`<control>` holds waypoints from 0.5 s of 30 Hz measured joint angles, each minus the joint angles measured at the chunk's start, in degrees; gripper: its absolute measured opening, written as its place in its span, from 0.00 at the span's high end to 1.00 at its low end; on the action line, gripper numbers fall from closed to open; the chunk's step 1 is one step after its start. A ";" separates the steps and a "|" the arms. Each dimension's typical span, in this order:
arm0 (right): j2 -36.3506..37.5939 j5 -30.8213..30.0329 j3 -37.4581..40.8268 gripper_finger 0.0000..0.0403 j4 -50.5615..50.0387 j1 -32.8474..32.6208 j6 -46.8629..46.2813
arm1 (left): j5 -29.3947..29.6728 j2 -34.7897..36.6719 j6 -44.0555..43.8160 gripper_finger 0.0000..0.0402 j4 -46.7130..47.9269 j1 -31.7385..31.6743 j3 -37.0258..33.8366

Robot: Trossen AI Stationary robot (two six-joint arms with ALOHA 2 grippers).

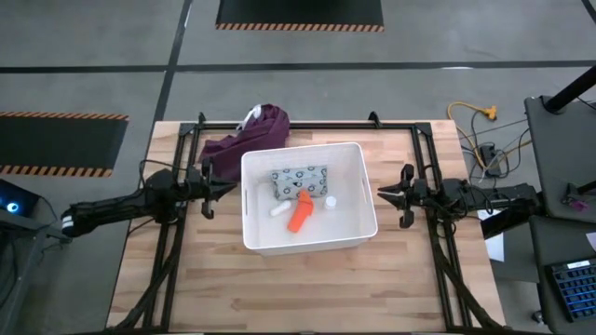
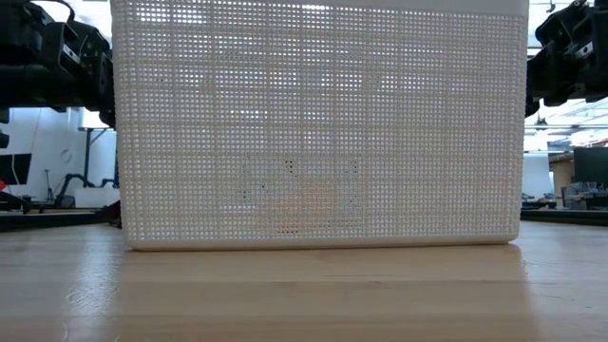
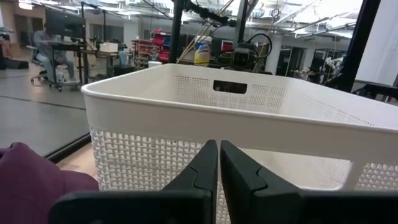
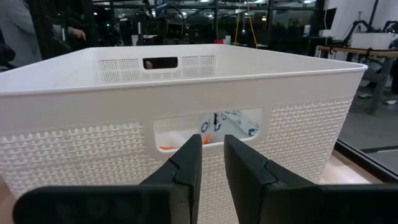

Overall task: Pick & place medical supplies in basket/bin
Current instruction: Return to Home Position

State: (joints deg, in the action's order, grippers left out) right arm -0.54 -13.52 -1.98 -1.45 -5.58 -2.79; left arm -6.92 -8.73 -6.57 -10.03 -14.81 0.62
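Observation:
The white tub (image 1: 354,233) stands in the middle of the table. On its floor lie the grey-green dotted packet (image 1: 300,177), the orange tube (image 1: 299,214), the white oblong piece (image 1: 279,210) and the tiny white bottle (image 1: 331,200). My left gripper (image 1: 230,186) hovers just outside the tub's left wall, fingers shut (image 3: 219,163). My right gripper (image 1: 380,194) hovers just outside the right wall, fingers a narrow gap apart (image 4: 212,155). In the right wrist view, the wall's handle slot shows the packet (image 4: 235,123) and a bit of orange tube (image 4: 169,147).
A purple cloth (image 1: 250,135) lies on the table at the tub's far left corner, close to my left gripper (image 3: 28,183). Black frame rails (image 1: 177,233) run along both table sides. Bare wood (image 1: 307,288) lies between tub and near edge. A person (image 3: 46,53) sits far off in the room.

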 joint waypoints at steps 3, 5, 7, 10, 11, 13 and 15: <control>0.00 0.00 0.00 0.85 0.00 0.00 0.03 | 0.00 0.00 0.00 1.00 0.03 0.00 0.00; 0.00 0.00 0.00 0.85 0.00 -0.02 0.00 | 0.00 -0.02 0.00 1.00 0.01 0.00 0.00; 0.00 0.00 0.00 0.85 0.00 -0.02 0.02 | 0.00 -0.02 0.00 1.00 0.02 0.00 0.00; 0.00 0.00 -0.02 0.84 0.00 -0.02 0.00 | 0.02 -0.02 0.00 1.00 0.01 0.00 0.00; 0.00 0.00 -0.02 0.84 0.00 -0.02 0.00 | 0.00 -0.02 0.00 1.00 0.01 0.00 0.00; 0.00 -0.01 -0.02 0.84 0.00 -0.02 -0.04 | 0.02 -0.02 0.00 1.00 0.01 0.00 0.00; -0.02 -0.02 -0.02 0.84 0.00 -0.02 0.00 | 0.02 -0.02 0.00 1.00 0.01 0.00 0.00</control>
State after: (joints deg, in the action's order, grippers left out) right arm -0.56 -13.54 -2.00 -1.45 -5.61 -2.79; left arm -6.90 -8.75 -6.57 -10.02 -14.81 0.62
